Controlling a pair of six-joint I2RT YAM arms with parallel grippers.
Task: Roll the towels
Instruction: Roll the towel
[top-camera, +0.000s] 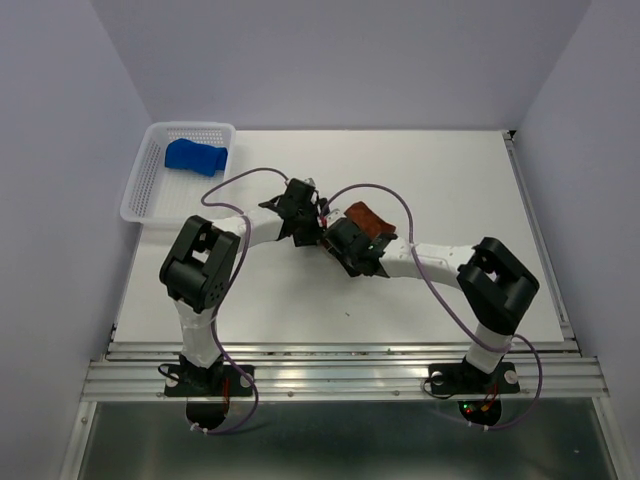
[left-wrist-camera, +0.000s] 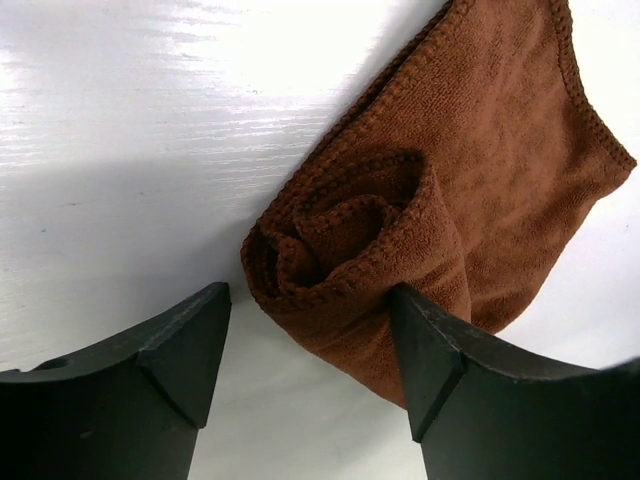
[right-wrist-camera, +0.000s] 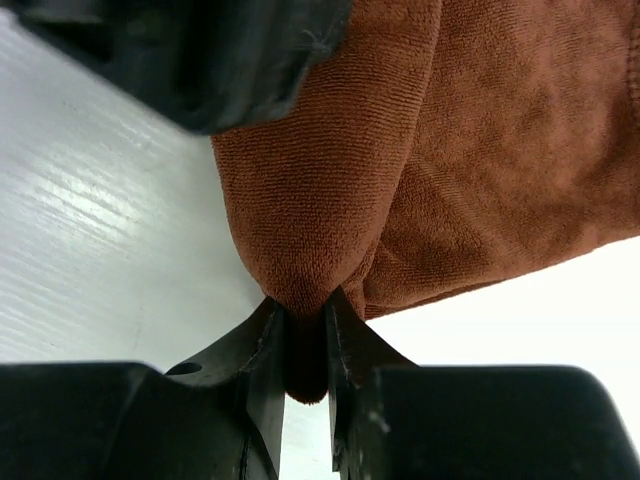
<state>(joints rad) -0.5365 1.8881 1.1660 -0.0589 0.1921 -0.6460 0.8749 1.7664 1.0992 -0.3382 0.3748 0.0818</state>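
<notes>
The rust-brown towel (top-camera: 364, 218) lies mid-table, partly rolled. In the left wrist view its coiled end (left-wrist-camera: 340, 240) faces my left gripper (left-wrist-camera: 310, 310), which is open; the right fingertip (left-wrist-camera: 420, 330) touches the roll and the left one stands apart from it. My right gripper (right-wrist-camera: 305, 335) is shut on a fold of the brown towel (right-wrist-camera: 420, 160) at its near edge. Seen from above, both grippers meet at the towel's left side: the left gripper (top-camera: 305, 212) and the right gripper (top-camera: 345, 240). The blue towel (top-camera: 195, 157) lies rolled in the white basket (top-camera: 150, 203).
The white perforated basket stands at the table's far left corner. Purple cables (top-camera: 420, 262) loop over both arms. Pale walls close in the table on three sides. A metal rail (top-camera: 340, 375) runs along the near edge by the arm bases.
</notes>
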